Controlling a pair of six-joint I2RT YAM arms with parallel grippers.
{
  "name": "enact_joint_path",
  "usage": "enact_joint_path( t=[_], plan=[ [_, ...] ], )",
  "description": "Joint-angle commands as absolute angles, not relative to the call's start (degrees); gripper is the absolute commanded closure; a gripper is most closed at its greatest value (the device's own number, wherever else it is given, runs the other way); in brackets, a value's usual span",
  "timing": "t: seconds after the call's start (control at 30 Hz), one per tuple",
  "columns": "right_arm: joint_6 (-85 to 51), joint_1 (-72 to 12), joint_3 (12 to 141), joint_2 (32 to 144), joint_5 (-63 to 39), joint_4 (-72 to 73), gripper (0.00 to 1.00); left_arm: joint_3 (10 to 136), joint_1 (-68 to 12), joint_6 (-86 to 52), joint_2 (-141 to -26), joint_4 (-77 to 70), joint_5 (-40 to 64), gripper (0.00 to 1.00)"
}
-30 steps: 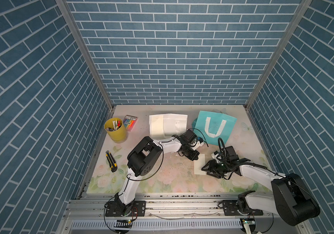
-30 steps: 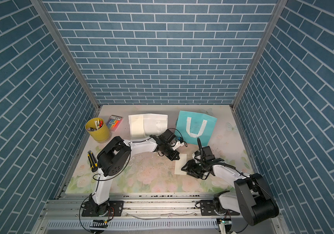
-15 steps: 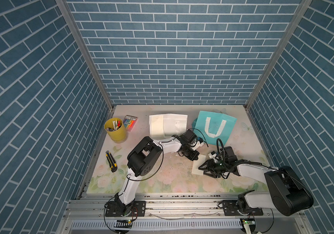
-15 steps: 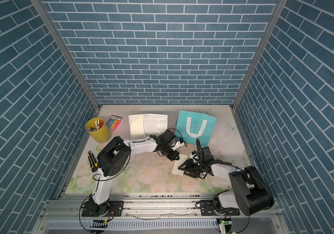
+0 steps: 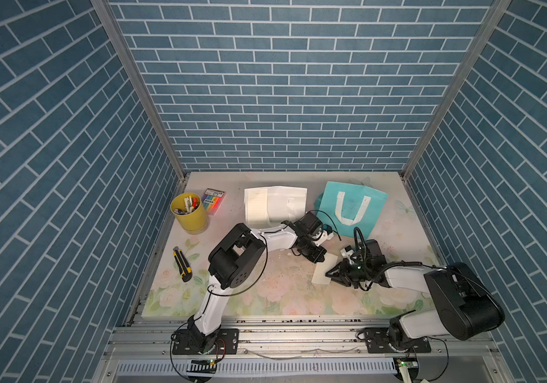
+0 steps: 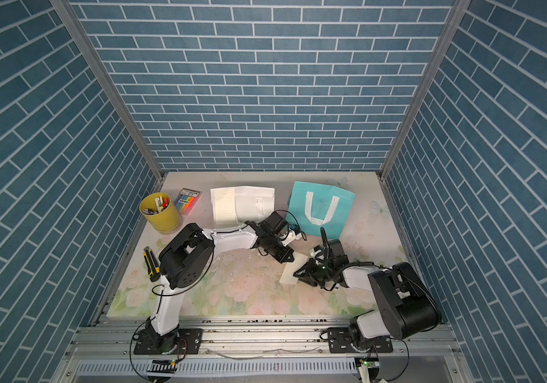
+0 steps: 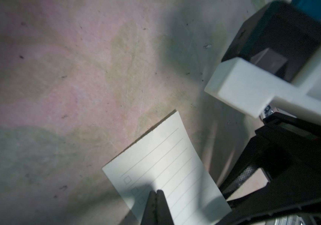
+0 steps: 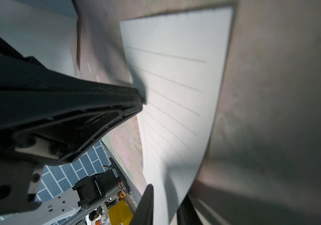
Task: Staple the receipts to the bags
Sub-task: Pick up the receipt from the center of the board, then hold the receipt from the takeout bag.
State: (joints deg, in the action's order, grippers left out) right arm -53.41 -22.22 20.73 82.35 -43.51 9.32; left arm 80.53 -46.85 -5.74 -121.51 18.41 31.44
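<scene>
Right gripper (image 5: 326, 274) has pushed in toward the centre over the last second, jaws narrowing; they now straddle one side edge of the loose cream lined paper receipt (image 5: 319, 279), which curls up off the floral table mat (image 5: 265, 291); true pinch or not, cannot tell; left gripper (image 5: 318, 259) fully closed, gripping nothing, tips pressed on the slip's far end; second cream receipt (image 5: 256, 205) lies on the flat white paper bag (image 5: 287, 202); teal paper bag (image 5: 351, 205) with white strap handles beside it.
</scene>
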Motion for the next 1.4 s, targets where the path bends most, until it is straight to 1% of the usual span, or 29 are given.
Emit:
enact_joint_path(
  t=[0.0, 0.07, 0.1, 0.2, 0.23, 0.3, 0.37, 0.4, 0.5, 0.67, 0.7, 0.8, 0.87, 0.97, 1.03, 1.17, 1.27, 1.37],
  plan=[
    [-54.8, -22.2, 18.6, 83.8, -33.0, 4.8, 0.89, 78.4, -47.2, -5.4, -123.0, 23.0, 30.8, 1.0],
    [-54.5, -22.2, 18.6, 82.7, -32.8, 4.8, 0.98, 78.4, -47.2, -5.4, -122.7, 22.9, 30.8, 1.0],
    [-54.1, -22.3, 18.5, 81.7, -32.8, 4.7, 1.0, 78.3, -47.1, -5.6, -122.4, 22.7, 30.7, 1.0],
    [-50.3, -22.2, 19.2, 76.9, -31.8, 1.1, 1.0, 77.8, -46.5, -7.0, -120.3, 19.9, 31.5, 1.0],
    [-48.5, -22.2, 19.9, 75.1, -31.0, -1.3, 1.0, 77.3, -46.3, -7.7, -119.2, 18.2, 32.0, 0.97],
    [-42.4, -22.2, 22.3, 69.4, -27.7, -9.0, 1.0, 75.4, -45.7, -9.2, -115.5, 12.5, 33.0, 0.89],
    [-38.2, -22.2, 23.6, 63.7, -24.3, -13.6, 1.0, 74.4, -45.5, -9.2, -112.0, 8.3, 32.5, 0.8],
    [-35.8, -22.2, 23.8, 60.3, -23.0, -14.8, 1.0, 74.2, -45.5, -8.9, -110.4, 6.6, 32.2, 0.72],
    [-30.4, -22.2, 23.1, 50.1, -20.5, -16.0, 1.0, 74.7, -45.4, -7.6, -106.4, 3.5, 32.1, 0.57],
    [-22.7, -22.1, 22.3, 35.4, -16.8, -18.6, 1.0, 77.5, -45.4, -3.0, -101.6, 2.7, 31.5, 0.44],
    [-21.1, -22.1, 22.3, 33.4, -16.4, -18.8, 1.0, 78.0, -45.3, -1.9, -100.8, 2.5, 31.0, 0.42],
    [-17.5, -21.7, 22.0, 29.1, -15.4, -17.0, 1.0, 80.7, -44.3, 2.5, -99.2, 2.8, 29.4, 0.32],
    [-15.6, -21.2, 22.0, 28.5, -14.7, -14.4, 1.0, 83.6, -43.1, 7.0, -99.6, 4.0, 29.7, 0.27],
    [-11.3, -20.3, 24.3, 31.1, -16.7, -11.4, 1.0, 90.7, -41.1, 12.3, -102.6, 8.6, 31.4, 0.26],
    [-8.4, -18.6, 27.0, 34.7, -20.1, -10.4, 1.0, 95.2, -39.5, 14.3, -105.2, 11.3, 33.1, 0.25],
    [-6.2, -14.0, 32.1, 42.9, -28.4, -7.4, 1.0, 101.5, -35.8, 15.5, -109.5, 11.7, 39.7, 0.25],
    [-6.7, -10.4, 34.5, 48.0, -35.2, -3.6, 1.0, 107.5, -34.8, 21.6, -113.2, 18.3, 42.4, 0.26],
    [-6.1, -8.6, 37.3, 53.1, -39.3, -2.0, 1.0, 110.4, -34.6, 26.1, -115.8, 22.2, 43.9, 0.26]
  ],
)
